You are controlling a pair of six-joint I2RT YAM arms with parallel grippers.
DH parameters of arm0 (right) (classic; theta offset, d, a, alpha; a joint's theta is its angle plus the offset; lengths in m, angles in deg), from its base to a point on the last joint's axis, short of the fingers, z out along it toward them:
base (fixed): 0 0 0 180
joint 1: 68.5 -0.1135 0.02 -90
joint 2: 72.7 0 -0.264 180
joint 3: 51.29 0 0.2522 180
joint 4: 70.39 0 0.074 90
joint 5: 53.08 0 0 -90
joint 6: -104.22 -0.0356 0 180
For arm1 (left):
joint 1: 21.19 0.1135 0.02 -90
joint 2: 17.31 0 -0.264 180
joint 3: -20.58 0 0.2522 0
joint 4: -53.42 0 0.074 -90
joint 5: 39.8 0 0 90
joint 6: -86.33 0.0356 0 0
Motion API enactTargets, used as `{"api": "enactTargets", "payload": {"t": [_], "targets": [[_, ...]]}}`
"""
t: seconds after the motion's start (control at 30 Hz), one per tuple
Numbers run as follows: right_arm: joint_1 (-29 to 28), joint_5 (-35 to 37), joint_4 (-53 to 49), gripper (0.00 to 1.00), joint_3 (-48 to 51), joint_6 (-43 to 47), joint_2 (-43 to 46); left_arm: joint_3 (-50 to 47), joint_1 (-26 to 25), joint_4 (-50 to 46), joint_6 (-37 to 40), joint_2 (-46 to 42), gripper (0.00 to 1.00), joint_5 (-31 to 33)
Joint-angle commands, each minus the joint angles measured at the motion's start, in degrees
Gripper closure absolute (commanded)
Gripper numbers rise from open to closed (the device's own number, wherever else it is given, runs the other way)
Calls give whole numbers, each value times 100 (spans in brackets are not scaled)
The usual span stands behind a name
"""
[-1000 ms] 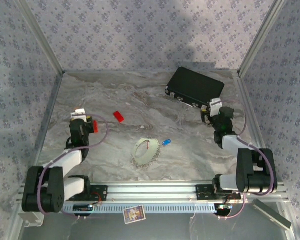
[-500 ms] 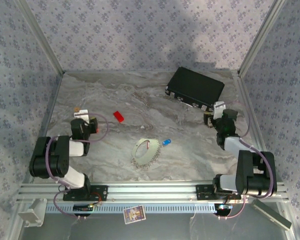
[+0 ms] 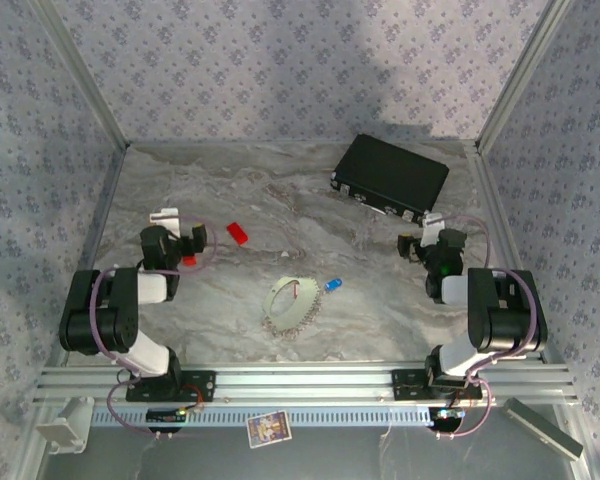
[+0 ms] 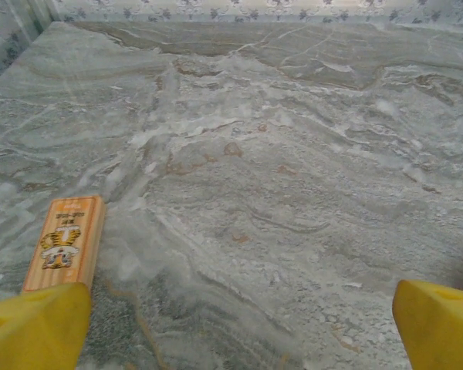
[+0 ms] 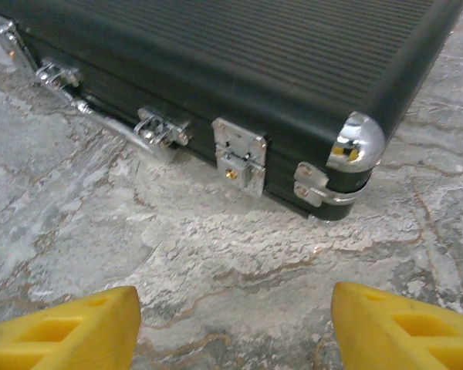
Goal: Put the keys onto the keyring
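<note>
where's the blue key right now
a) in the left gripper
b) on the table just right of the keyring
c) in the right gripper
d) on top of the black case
b: the top view shows the blue key lying on the table beside the right edge of the keyring.

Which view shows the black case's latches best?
Right wrist: the black case sits close ahead, its silver latches and chrome corner sharp. Top external shows it whole at the far right of the table, latches just specks.
</note>
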Motion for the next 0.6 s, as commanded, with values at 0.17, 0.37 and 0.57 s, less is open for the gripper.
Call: {"api": "enactTargets", "payload": {"t": [0.17,0.37,0.57], "targets": [[-25,244,148,28,-122,-131,3,24,-149,46,117,4,0,334],[-91,629,68,24,-178,-186,2,148,-7,-160,21,36,0,71],[-120,746,60,20,-177,-206,7,107,-6,-107,19,26,0,76]]}}
